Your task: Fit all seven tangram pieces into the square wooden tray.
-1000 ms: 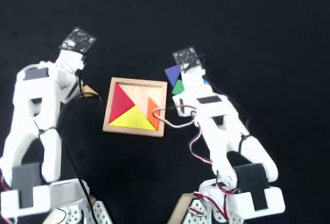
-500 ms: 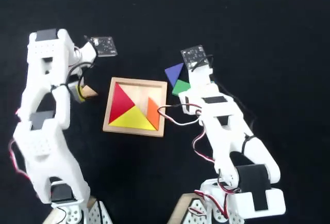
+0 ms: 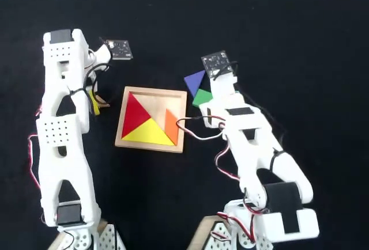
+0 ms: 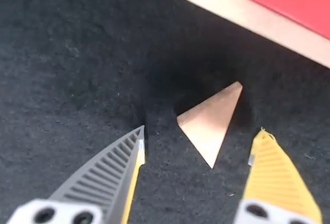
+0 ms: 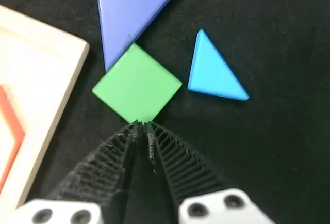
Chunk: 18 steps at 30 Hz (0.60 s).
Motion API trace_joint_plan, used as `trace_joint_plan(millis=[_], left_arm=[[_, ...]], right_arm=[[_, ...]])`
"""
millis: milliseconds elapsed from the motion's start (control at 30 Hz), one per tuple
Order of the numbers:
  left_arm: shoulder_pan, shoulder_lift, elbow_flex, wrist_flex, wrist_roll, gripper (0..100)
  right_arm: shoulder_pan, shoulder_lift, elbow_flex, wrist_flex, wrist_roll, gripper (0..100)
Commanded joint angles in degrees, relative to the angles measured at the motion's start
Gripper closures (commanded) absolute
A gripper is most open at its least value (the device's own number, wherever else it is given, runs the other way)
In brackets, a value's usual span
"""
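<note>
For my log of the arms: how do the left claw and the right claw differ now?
The left claw is open; the right claw is shut. The left claw is grey and yellow, the right claw black. The left claw hangs over the tan triangle; the right claw's tips sit at a corner of the green square. Both hold nothing.

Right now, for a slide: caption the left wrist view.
Open left gripper above a tan triangle beside the tray.
</note>
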Motion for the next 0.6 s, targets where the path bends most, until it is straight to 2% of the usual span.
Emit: trace_joint_plan(millis=[0,133,333,567], left_arm=[[0.84,0.44,-4.7,1.49,-5.71,68],[0.84,0.79,-3.82,1.49,-5.8,69],[0.92,1.32,-3.38,1.49,-5.71,81],[2.86,0.7,1.19,1.49,-5.71,81]], right_arm=[[1.14,1.89,-6.81,2.73,0.35,98.4],[1.32,4.97,-10.42,5.63,0.18,98.5],[1.32,5.85,-10.95,5.8,0.18,98.6],[1.32,5.85,-10.95,5.71,0.18,98.6]])
